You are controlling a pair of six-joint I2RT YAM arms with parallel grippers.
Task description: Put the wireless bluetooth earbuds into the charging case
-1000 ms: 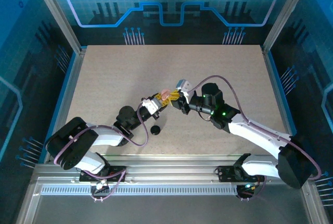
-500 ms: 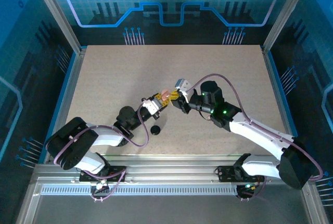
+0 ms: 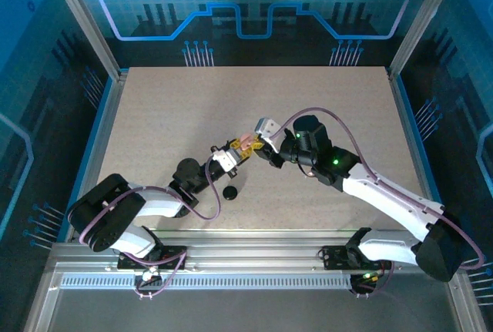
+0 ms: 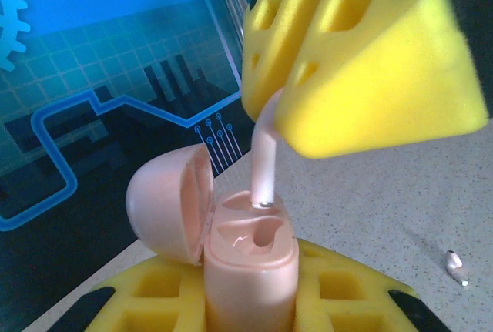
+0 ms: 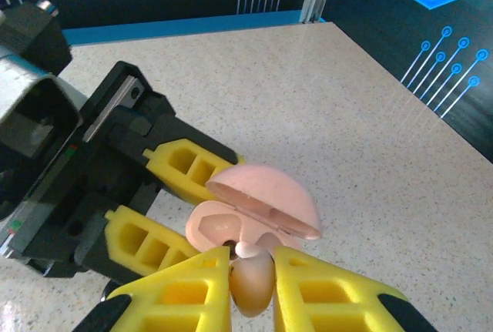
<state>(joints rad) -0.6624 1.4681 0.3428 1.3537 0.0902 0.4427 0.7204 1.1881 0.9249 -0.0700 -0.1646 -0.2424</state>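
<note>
left fingers [image 4: 123, 305] clamped on the open pink charging case [image 4: 250, 270], right fingers [image 4: 370, 85] pinching a pale earbud [image 4: 264, 162] just above, stem tip touching a socket, second earbud [image 4: 456, 265] on the surface [image 4: 370, 193]

One pink case [image 4: 250, 270], two earbuds [image 4: 263, 170] [image 4: 456, 265], one black piece [image 3: 229, 192]

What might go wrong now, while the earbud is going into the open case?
1. The earbud, pinched in the right gripper, has its stem tip just at a slot of the case. If it is slightly off line, pushing may jam it or tilt the case in the left gripper.
2. The open lid stands close to the right gripper and may get knocked.
</note>
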